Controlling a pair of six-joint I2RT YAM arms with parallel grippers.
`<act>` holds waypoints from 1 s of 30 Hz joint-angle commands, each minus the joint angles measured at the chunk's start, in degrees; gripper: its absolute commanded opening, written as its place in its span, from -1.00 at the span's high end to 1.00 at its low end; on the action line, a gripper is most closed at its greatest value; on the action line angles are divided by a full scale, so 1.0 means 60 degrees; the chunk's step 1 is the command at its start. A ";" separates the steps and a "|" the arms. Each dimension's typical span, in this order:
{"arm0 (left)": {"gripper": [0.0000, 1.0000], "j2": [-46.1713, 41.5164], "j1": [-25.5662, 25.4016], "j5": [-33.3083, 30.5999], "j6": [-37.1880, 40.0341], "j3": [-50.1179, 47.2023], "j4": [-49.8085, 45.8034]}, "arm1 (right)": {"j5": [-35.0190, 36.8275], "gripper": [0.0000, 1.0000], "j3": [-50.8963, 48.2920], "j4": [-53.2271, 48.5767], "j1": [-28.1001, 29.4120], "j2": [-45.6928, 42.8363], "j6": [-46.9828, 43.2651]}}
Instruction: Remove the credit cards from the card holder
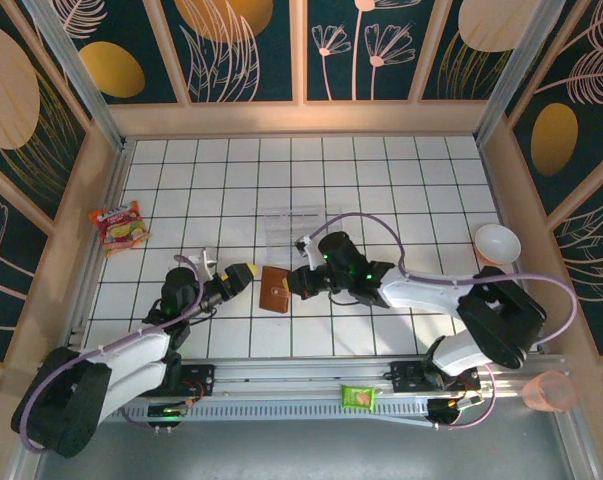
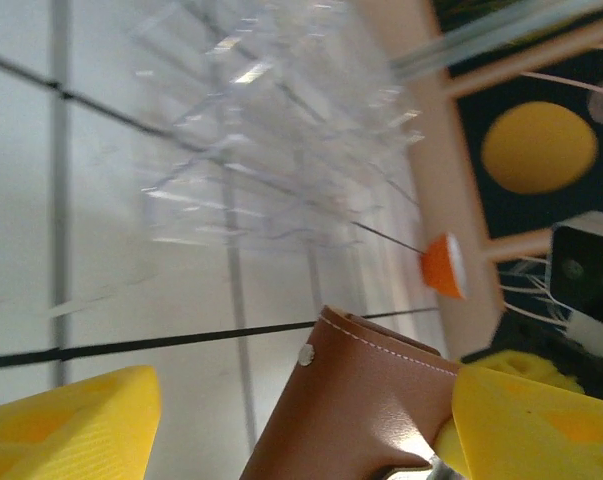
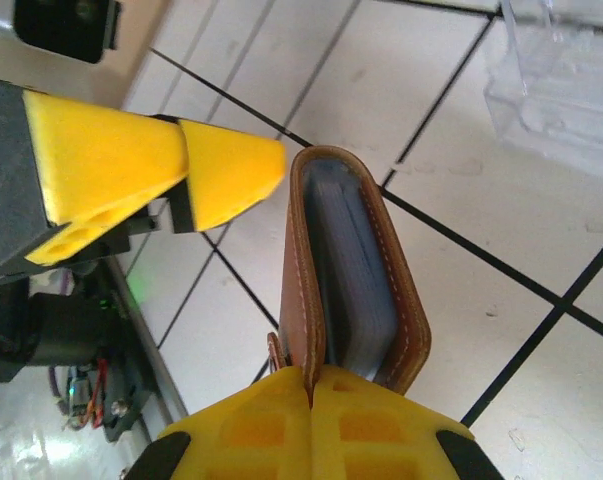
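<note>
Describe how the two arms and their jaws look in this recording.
The left arm and right arm match: bulky black joint housings, a smooth white link between them, and bright yellow wedge-shaped jaws with moulded hollows. A lilac cable loops along each arm. Small green lights glow on the right arm's black wrist.

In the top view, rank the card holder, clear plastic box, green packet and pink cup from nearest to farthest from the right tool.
1. card holder: pinched in the right tool, just to its left.
2. clear plastic box: farther back, mid-table.
3. green packet: on the rail at the near edge.
4. pink cup: off at the near right corner.
</note>
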 commanded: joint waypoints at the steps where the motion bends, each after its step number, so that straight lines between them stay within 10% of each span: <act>1: -0.56 0.0350 -0.0424 0.0807 0.0447 0.0263 0.2562 | -0.0789 1.00 -0.0191 -0.0226 -0.0121 -0.0754 -0.0651; 14: -0.42 0.3043 -0.1728 0.2059 -0.0192 0.0670 0.7767 | -0.1216 1.00 -0.0600 -0.0667 -0.1146 -0.2966 -0.0633; 30: 0.22 0.2489 -0.2782 0.1244 0.1022 0.0987 0.5130 | -0.1160 1.00 -0.0363 -0.0363 -0.2077 -0.2510 -0.0335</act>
